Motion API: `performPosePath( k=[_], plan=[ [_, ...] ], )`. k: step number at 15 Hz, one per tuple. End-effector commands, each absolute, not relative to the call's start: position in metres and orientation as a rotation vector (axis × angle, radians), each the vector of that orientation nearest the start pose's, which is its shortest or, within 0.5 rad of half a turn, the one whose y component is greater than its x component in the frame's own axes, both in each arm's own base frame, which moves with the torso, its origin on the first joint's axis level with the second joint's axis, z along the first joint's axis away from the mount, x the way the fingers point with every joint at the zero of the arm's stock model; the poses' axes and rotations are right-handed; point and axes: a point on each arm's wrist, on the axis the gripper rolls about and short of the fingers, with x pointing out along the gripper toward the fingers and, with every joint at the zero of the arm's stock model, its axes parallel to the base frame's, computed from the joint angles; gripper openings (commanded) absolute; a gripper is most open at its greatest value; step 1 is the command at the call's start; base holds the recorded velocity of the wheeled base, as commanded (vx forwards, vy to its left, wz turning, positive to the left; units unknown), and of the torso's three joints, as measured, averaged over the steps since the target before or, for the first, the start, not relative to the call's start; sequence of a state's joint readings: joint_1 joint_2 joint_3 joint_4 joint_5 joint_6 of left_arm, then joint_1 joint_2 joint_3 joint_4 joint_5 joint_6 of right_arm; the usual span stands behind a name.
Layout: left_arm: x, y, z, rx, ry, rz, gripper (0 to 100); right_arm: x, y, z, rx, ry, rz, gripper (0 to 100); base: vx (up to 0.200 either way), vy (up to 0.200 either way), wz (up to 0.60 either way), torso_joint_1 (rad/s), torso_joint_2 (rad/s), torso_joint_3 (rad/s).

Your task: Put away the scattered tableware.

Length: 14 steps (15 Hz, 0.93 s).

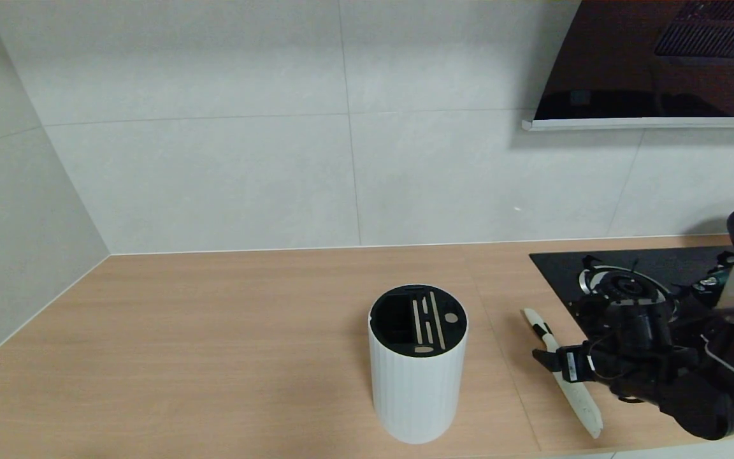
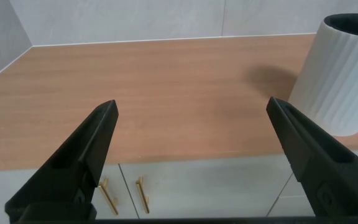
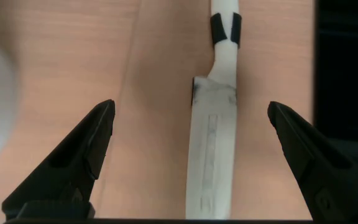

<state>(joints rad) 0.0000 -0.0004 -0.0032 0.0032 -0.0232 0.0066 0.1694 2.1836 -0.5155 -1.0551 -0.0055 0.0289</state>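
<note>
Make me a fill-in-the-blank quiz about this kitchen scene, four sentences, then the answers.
1. The knife lies flat on the wooden ____.
2. The white holder stands ____, its slots facing up.
3. The right gripper hangs over the knife with its fingers ____.
4. The knife lies between the holder and the black ____.
Missing words: counter; upright; open; stove.
</note>
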Motion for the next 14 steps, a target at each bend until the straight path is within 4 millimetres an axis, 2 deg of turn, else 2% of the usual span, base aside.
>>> performPosePath(
  k=[1,14],
  plan=[
    [-0.0230,-0.0005,0.0760,0.008,0.000,-0.023,100,0.3190,0.0537,-0.0307,-0.039,0.672,0.124,100,0.000,0.000,0.00,0.000,0.00,0.000],
    [-0.0230,-0.0005,0.0760,0.006,0.000,-0.025,100,0.3265,0.0516,-0.0368,-0.055,0.666,0.064,100,0.000,0.000,0.00,0.000,0.00,0.000]
  ],
)
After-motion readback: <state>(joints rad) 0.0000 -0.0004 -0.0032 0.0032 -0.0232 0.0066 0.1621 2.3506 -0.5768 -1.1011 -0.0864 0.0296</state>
